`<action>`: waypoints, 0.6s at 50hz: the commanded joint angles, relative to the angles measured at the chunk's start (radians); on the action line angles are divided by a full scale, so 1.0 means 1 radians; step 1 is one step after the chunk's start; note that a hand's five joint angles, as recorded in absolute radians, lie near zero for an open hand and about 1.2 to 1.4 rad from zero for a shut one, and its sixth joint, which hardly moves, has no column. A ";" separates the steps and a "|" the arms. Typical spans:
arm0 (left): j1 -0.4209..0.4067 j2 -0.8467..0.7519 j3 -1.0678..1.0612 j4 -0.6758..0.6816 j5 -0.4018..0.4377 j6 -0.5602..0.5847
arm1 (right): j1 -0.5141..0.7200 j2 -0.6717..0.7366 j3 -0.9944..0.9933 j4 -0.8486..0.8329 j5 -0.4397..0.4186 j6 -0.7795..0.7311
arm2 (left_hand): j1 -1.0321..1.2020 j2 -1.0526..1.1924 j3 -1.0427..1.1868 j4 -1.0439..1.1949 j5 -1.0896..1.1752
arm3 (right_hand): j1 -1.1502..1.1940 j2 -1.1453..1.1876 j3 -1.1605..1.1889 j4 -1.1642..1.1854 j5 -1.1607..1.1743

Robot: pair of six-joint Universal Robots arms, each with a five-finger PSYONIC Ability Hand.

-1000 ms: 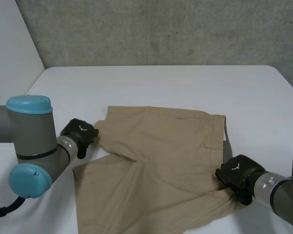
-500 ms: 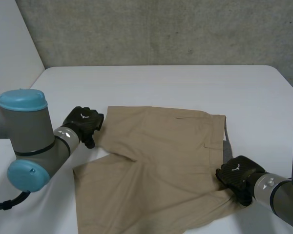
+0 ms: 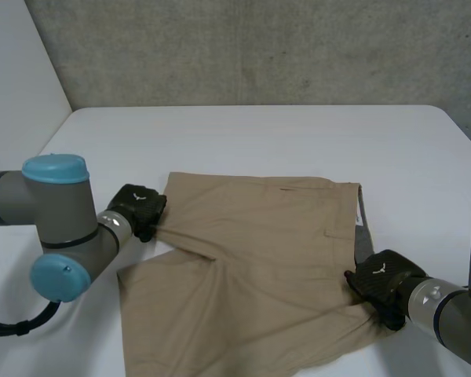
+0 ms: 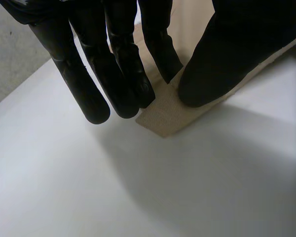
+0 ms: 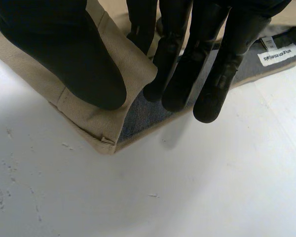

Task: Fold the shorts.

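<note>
Tan shorts (image 3: 259, 267) lie spread flat on the white surface (image 3: 259, 133), filling the lower middle of the head view, with the legs toward the left of the frame and the waistband toward the right.

My left hand (image 3: 137, 208) is at centre left of the frame, on the hem corner of the farther leg. In its wrist view the thumb (image 4: 227, 64) sits on top of that corner and one of the fingers (image 4: 160, 49) closes against it. That is a pinch, and the corner looks slightly lifted off the surface.

My right hand (image 3: 381, 281) is at the lower right, on the near waistband corner. There the thumb (image 5: 79, 74) presses the tan outer layer while the fingers (image 5: 177, 74) lie on the grey lining (image 5: 148, 118) inside the waist, near a white label (image 5: 278, 54). So I judge I'm holding only the top layer.

The cloth looks like a light woven twill. I expect it to be soft and limp, with more body at the stitched hem and waistband. Those doubled edges are the places to hold, because a pinch out in the open fabric would only bunch it. With one layer in my right hand, I expect the waist could gape when lifted, and the free leg will drag and crease unless both corners travel together.
</note>
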 commanded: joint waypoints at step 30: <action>-0.030 0.591 -0.391 -0.135 -0.043 -0.200 | 0.002 -0.002 -0.162 -0.062 -0.071 0.415 | -0.501 -0.581 -0.577 -0.583 -0.553 | 0.409 0.212 0.209 0.202 0.220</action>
